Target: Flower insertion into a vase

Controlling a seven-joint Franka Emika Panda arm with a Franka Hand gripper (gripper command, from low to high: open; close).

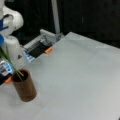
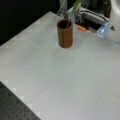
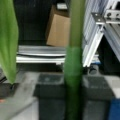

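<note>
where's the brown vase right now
In both front views the vase stands upright on the grey table, near one front view's lower left edge, with a green flower stem leaning into its mouth.

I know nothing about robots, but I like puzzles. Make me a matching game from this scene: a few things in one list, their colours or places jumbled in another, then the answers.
Things:
1. vase
2. flower stem
3. small clip
4. table

Descriptions:
A. orange, at the table's far edge
B. pale grey, flat, bears the vase
C. brown, upright cylinder with a dark inside
D. green, its lower end inside the vase

Pairs: 1-C, 2-D, 3-A, 4-B

The gripper is in view.
</note>
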